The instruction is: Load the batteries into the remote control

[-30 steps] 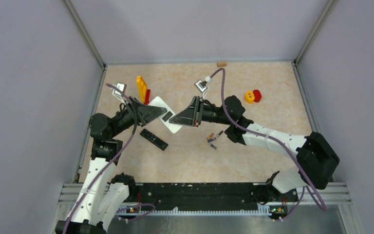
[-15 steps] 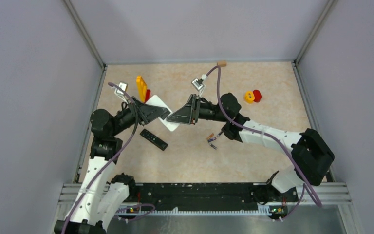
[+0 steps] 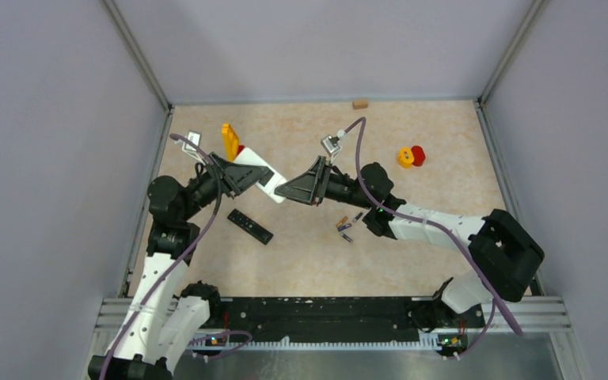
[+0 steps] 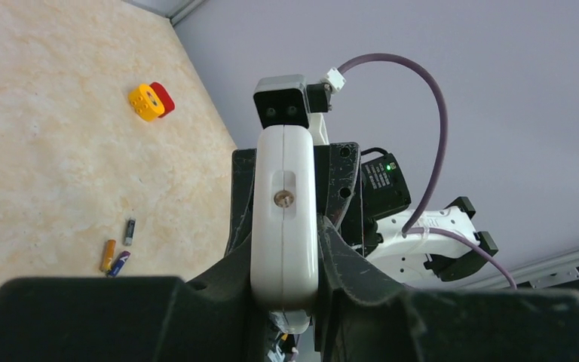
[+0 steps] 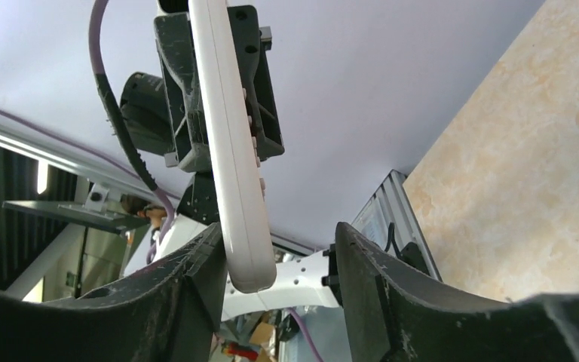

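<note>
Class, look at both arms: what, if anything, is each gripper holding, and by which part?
The left gripper clamps the white remote around its middle. The right gripper stands open around one end of the remote, holding nothing.

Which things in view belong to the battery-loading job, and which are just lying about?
Job in hand:
- white remote, gripped by the left pincer
- batteries, not yet picked up

Lying about:
- black remote, untouched, probably a spare
- yellow block and red block
- tall yellow block
- brown block
</note>
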